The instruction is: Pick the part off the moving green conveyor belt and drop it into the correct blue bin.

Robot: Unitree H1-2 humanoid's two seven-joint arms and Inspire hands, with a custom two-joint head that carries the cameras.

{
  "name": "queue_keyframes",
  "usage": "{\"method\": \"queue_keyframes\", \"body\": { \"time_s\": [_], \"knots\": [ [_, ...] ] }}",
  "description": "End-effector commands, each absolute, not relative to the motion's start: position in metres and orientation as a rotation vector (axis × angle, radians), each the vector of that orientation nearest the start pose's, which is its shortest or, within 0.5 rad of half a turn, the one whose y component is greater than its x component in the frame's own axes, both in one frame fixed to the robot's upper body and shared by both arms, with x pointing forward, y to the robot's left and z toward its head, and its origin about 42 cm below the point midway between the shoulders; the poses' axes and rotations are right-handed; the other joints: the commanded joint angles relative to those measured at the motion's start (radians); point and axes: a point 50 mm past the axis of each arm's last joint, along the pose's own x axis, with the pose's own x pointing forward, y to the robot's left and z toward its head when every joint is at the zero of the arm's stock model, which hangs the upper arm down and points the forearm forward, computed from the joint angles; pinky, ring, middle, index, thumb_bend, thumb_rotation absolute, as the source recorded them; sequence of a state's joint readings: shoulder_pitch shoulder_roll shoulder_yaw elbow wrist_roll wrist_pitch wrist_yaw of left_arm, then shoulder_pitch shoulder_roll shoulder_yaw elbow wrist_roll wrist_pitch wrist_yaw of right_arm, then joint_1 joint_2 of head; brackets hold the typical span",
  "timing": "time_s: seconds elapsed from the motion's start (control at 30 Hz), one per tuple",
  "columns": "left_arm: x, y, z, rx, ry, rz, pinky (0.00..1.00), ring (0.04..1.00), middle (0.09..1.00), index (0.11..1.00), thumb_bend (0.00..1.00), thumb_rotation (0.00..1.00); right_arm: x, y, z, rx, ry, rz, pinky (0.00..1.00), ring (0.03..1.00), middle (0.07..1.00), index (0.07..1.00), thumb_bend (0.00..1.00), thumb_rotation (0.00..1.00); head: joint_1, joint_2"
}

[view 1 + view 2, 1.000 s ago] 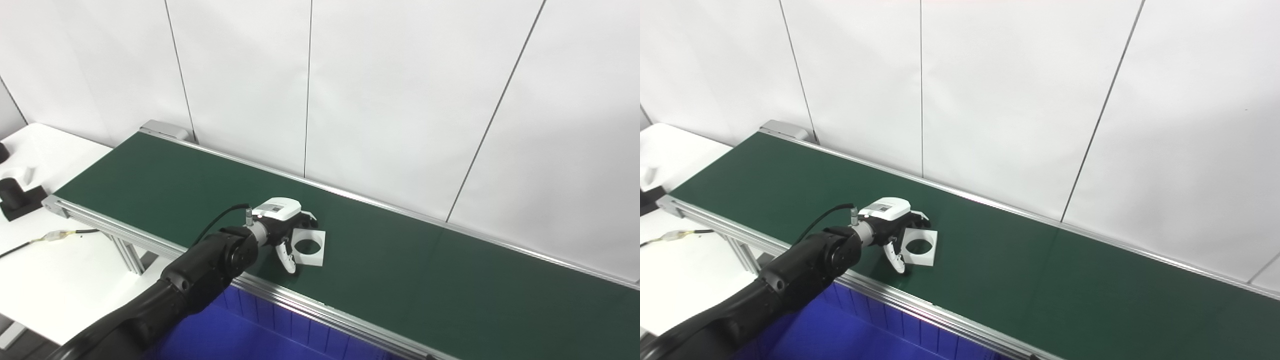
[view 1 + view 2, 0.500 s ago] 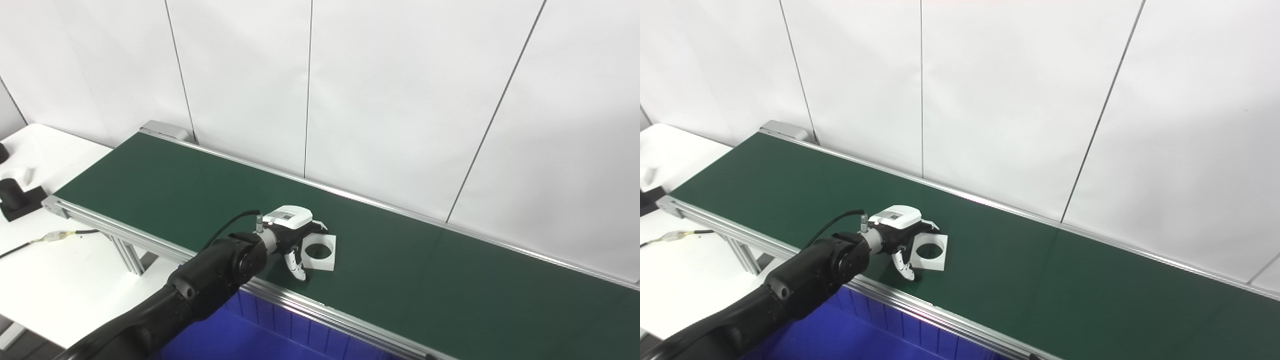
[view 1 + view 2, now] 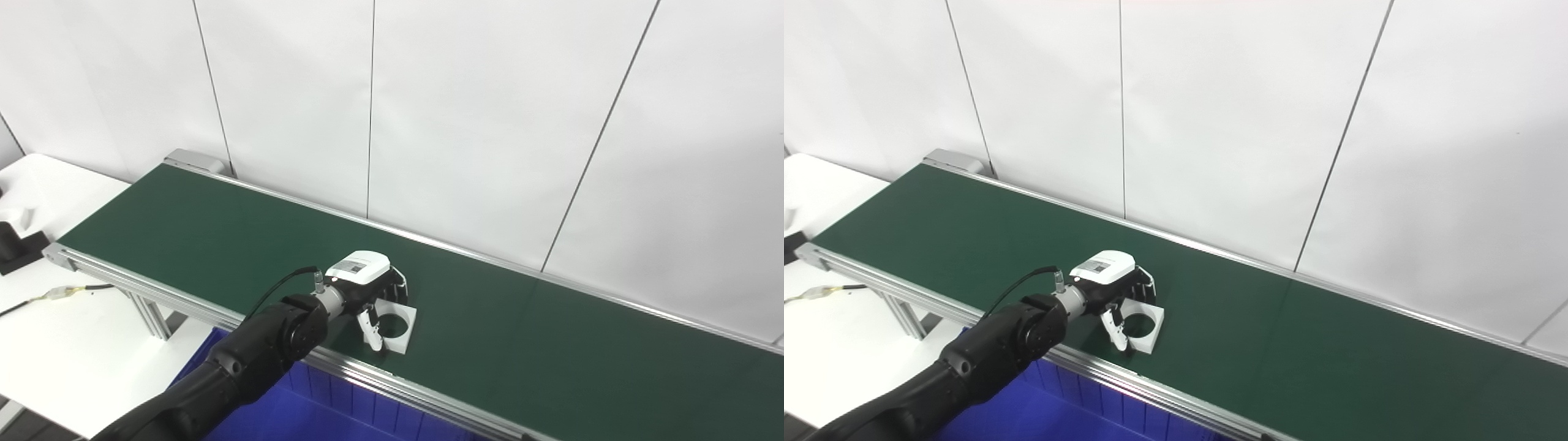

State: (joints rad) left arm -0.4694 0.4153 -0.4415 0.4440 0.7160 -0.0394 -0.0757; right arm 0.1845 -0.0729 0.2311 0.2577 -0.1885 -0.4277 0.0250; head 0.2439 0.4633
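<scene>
Since a second ago the left hand [image 3: 375, 293] and white part [image 3: 397, 321] have drifted right along the belt [image 3: 551, 349]. Fingers now wrap the part, so it's mid-grasp; next it needs lifting toward the near blue bin [image 3: 288, 410].

The part [image 3: 399, 326], a flat white square plate with a large round hole, lies on the dark green conveyor belt [image 3: 539, 343] near its front rail (above the blue bin [image 3: 294, 416]), fingers closed around its left edge.
</scene>
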Motion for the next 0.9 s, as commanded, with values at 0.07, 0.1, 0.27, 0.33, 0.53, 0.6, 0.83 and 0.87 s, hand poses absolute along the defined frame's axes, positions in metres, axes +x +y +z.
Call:
{"method": "queue_keyframes", "body": {
  "time_s": [0.07, 0.1, 0.27, 0.33, 0.53, 0.6, 0.83, 0.87],
  "knots": [
    [0.422, 0.259, 0.127, 1.321, -0.088, -0.407, 0.52, 0.484, 0.476, 0.490, 0.52, 0.00, 0.200, -0.178, 0.020, -0.200, -0.063, 0.298, 0.72, 0.784, 0.837, 0.905, 0.64, 0.35, -0.001, 0.001],
    [0.422, 0.259, 0.128, 1.320, -0.089, -0.405, 0.53, 0.490, 0.484, 0.488, 0.52, 0.00, 0.200, -0.177, 0.020, -0.197, -0.065, 0.297, 0.72, 0.784, 0.837, 0.905, 0.64, 0.35, -0.002, 0.001],
    [0.422, 0.260, 0.132, 1.312, -0.112, -0.391, 0.50, 0.462, 0.452, 0.502, 0.52, 0.00, 0.202, -0.177, 0.019, -0.192, -0.064, 0.298, 0.72, 0.783, 0.840, 0.902, 0.64, 0.34, -0.005, -0.001],
    [0.419, 0.259, 0.137, 1.303, -0.131, -0.383, 0.50, 0.456, 0.448, 0.506, 0.52, 0.00, 0.202, -0.177, 0.019, -0.192, -0.063, 0.297, 0.71, 0.779, 0.836, 0.900, 0.64, 0.33, -0.012, -0.001],
    [0.402, 0.260, 0.164, 1.252, -0.198, -0.363, 0.52, 0.465, 0.447, 0.512, 0.52, 0.00, 0.202, -0.177, 0.019, -0.201, -0.061, 0.297, 0.72, 0.777, 0.837, 0.898, 0.64, 0.33, -0.029, 0.007],
    [0.392, 0.261, 0.175, 1.240, -0.226, -0.359, 0.53, 0.471, 0.455, 0.507, 0.52, 0.00, 0.201, -0.176, 0.020, -0.200, -0.059, 0.298, 0.71, 0.776, 0.837, 0.896, 0.64, 0.33, -0.033, 0.009],
    [0.358, 0.263, 0.205, 1.180, -0.295, -0.346, 0.54, 0.496, 0.498, 0.480, 0.52, 0.00, 0.200, -0.175, 0.021, -0.193, -0.061, 0.300, 0.71, 0.780, 0.840, 0.895, 0.63, 0.30, -0.047, 0.017],
    [0.354, 0.264, 0.207, 1.175, -0.300, -0.344, 0.53, 0.492, 0.495, 0.482, 0.52, 0.00, 0.199, -0.174, 0.021, -0.190, -0.060, 0.300, 0.71, 0.781, 0.840, 0.895, 0.64, 0.29, -0.049, 0.018]
  ]
}}
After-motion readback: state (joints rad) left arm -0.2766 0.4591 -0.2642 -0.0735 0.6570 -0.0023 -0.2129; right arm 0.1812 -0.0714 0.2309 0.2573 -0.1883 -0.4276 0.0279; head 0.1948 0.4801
